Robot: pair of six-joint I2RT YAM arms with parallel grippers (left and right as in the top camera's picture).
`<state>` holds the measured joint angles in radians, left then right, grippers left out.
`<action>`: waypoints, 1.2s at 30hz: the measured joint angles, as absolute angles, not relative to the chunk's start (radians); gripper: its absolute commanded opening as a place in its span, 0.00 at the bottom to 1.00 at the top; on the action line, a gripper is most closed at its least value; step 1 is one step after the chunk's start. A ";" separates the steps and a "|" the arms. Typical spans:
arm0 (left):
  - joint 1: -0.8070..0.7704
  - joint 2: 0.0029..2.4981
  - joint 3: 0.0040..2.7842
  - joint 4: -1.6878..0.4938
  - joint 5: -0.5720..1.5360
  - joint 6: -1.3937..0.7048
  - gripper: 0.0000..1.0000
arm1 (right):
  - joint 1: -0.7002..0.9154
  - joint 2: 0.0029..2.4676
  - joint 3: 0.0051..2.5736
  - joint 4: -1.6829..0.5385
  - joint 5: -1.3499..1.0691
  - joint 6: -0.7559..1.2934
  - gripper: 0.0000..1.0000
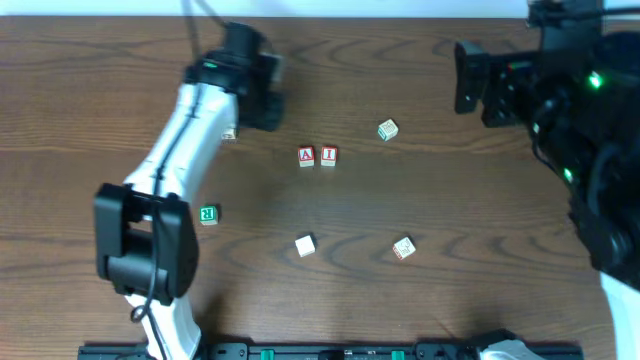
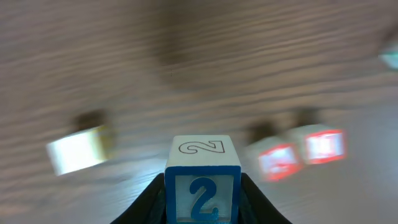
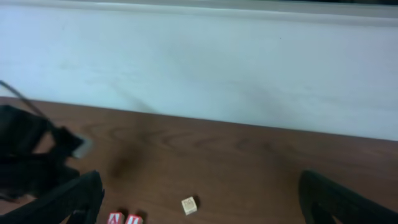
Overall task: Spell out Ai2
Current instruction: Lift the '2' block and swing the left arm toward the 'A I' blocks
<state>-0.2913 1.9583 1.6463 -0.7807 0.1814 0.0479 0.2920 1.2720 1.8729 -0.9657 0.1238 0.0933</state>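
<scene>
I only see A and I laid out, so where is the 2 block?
The 2 block is clamped in the left claw, seen in the left wrist view, with the red blocks to its right.

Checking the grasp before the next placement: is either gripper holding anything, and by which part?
The left gripper holds the 2 block, fingers pressed on its two opposite side faces, low down. The right gripper is open and empty.

On the brown wooden table [image 1: 450, 200], a green-letter block [image 1: 208, 214] lies toward the left edge. A white block [image 1: 305, 245] and an orange-marked block [image 1: 403, 248] lie nearer the front edge, and a green-marked block [image 1: 387, 129] lies nearer the back edge.
</scene>
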 measured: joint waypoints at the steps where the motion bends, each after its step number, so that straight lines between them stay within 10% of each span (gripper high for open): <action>1: -0.321 1.958 1.646 -0.768 0.179 0.038 0.06 | 0.292 1.262 1.873 -0.973 0.125 0.093 0.99; 36: -0.655 2.127 1.646 -0.624 0.011 -0.395 0.06 | 0.292 1.095 1.877 -1.103 0.128 0.093 0.99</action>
<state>-0.6548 2.1269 1.6463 -0.6239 0.0109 -0.3946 0.2920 1.0954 1.8774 -1.1027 0.1280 0.0929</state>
